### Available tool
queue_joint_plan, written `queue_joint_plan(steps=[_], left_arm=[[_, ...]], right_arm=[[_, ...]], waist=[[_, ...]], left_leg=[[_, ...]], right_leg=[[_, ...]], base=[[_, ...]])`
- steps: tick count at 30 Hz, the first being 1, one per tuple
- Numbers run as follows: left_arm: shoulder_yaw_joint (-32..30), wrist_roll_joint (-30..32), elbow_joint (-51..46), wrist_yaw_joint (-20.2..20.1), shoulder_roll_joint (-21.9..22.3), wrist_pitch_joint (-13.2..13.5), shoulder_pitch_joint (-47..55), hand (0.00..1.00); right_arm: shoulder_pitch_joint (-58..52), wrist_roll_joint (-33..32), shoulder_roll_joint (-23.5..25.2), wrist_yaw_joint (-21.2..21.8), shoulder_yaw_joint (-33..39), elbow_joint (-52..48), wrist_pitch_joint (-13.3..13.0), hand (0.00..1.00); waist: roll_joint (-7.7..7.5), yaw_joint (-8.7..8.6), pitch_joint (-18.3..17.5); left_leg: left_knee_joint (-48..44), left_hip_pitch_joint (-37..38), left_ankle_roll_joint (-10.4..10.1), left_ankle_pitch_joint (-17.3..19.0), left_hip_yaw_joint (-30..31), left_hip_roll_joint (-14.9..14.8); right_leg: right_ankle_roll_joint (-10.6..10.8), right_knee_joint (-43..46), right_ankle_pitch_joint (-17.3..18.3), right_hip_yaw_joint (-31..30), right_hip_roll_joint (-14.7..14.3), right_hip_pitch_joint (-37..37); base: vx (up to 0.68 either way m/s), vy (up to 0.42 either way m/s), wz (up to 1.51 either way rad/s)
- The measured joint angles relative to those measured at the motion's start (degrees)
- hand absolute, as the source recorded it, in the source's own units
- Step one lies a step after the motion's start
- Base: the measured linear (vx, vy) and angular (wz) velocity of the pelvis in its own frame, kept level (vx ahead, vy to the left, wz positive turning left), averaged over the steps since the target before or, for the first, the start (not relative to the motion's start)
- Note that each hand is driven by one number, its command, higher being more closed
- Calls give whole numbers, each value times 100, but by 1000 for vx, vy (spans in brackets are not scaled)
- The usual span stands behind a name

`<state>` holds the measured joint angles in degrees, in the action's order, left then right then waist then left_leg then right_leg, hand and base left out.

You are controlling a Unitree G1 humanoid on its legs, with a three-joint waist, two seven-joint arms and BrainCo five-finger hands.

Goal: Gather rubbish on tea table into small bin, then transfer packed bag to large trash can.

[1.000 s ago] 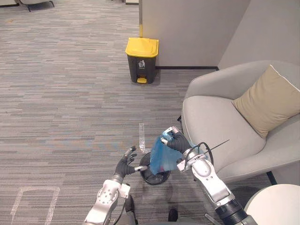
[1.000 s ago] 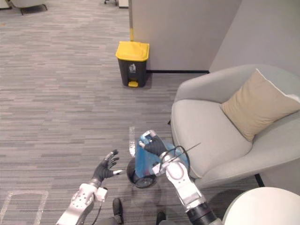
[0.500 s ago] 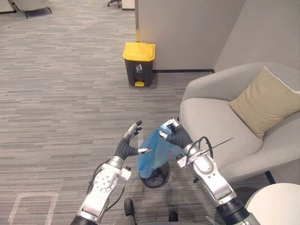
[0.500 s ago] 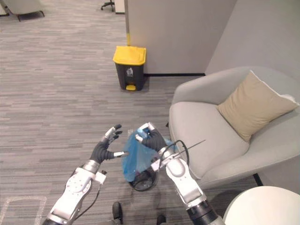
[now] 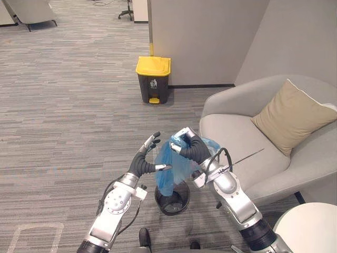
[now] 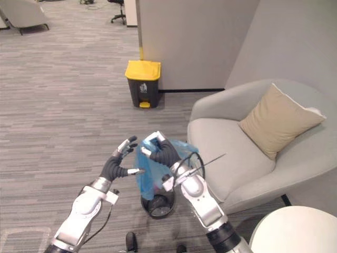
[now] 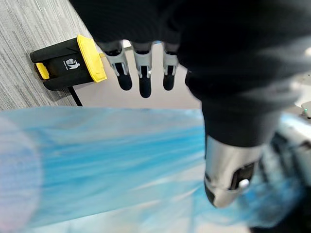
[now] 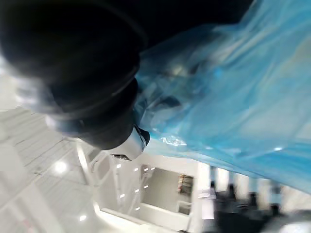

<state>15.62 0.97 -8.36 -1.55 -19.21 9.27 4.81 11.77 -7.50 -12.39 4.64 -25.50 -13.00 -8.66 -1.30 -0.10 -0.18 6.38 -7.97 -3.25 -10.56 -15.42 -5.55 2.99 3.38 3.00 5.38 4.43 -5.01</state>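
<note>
A blue plastic bag (image 5: 169,168) hangs in the air above a small black bin (image 5: 171,199) that stands on the carpet. My right hand (image 5: 192,149) is shut on the bag's gathered top, and the blue film (image 8: 228,111) presses close against that hand in the right wrist view. Just to the left of the bag, my left hand (image 5: 143,163) is open, fingers spread and thumb pointing at the bag (image 7: 107,160). The large trash can (image 5: 153,79), dark with a yellow lid, stands by the wall farther off.
A grey armchair (image 5: 247,142) with a tan cushion (image 5: 291,113) stands close on the right. A white round table's edge (image 5: 308,232) shows at the lower right. Open carpet lies between the small bin and the large can. A partition wall (image 5: 200,37) rises behind the can.
My right hand has lifted the blue bag up out of the small bin. My left hand has risen beside the bag. The camera has tilted up a little.
</note>
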Motion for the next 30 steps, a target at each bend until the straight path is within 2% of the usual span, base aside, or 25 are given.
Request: queue_joint_plan(steps=[7, 10, 12, 15, 17, 22, 23, 30], left_arm=[[-3, -5, 47, -14, -20, 3, 5, 0], [295, 12, 1171, 17, 261, 86, -289, 0], [635, 350, 2100, 117, 686, -54, -720, 0], [936, 749, 2526, 317, 990, -96, -1061, 0], [1011, 917, 2711, 483, 990, -108, -1170, 0], [1015, 1029, 3142, 664, 939, -115, -1435, 0], [1017, 1033, 3265, 693, 943, -115, -1485, 100], [1027, 1131, 3958, 1000, 1014, -162, -1782, 100]], right_arm=[[369, -170, 142, 15, -365, 1, -10, 100], [474, -203, 288, 7, -605, 51, -9, 100], [730, -203, 400, -14, -1017, 322, 31, 100], [869, -255, 406, -131, -1157, 548, 114, 100], [942, -403, 404, -288, -1126, 547, 120, 100], [1146, -518, 392, -417, -1144, 548, 189, 100], [1212, -625, 392, -461, -1166, 548, 210, 100], [1622, -892, 398, -579, -1291, 549, 234, 100]], waist=[[-1, 8, -8], [3, 2, -59], [-42, 10, -88], [-125, 27, -131], [-130, -29, -139], [-130, 0, -138], [-130, 7, -138], [-126, 8, -136]], left_leg=[[0, 35, 32, -27, -123, -22], [1, 44, 31, -25, -150, -36], [1, 41, -39, 28, -186, -98], [1, 4, -47, 26, -276, -149], [1, 3, -53, 23, -309, -175], [1, -4, -103, 6, -316, -261], [1, -4, -113, 4, -316, -275], [0, -4, -133, -14, -336, -324]], right_leg=[[44, -51, -81, -105, -24, 2], [46, -57, -84, -150, -35, -7], [29, -58, -92, -195, -51, -41], [-24, -73, -125, -289, -77, -126], [-41, -63, -138, -349, -104, -170], [-49, -70, -161, -377, -184, -192], [-55, -72, -173, -377, -199, -193], [-76, -81, -193, -401, -256, -192]], base=[[52, -14, -9], [29, -10, -6], [-4, -15, -11], [-2, -9, -18], [7, -20, -17], [25, -40, -5], [39, -35, -2], [50, -27, -3]])
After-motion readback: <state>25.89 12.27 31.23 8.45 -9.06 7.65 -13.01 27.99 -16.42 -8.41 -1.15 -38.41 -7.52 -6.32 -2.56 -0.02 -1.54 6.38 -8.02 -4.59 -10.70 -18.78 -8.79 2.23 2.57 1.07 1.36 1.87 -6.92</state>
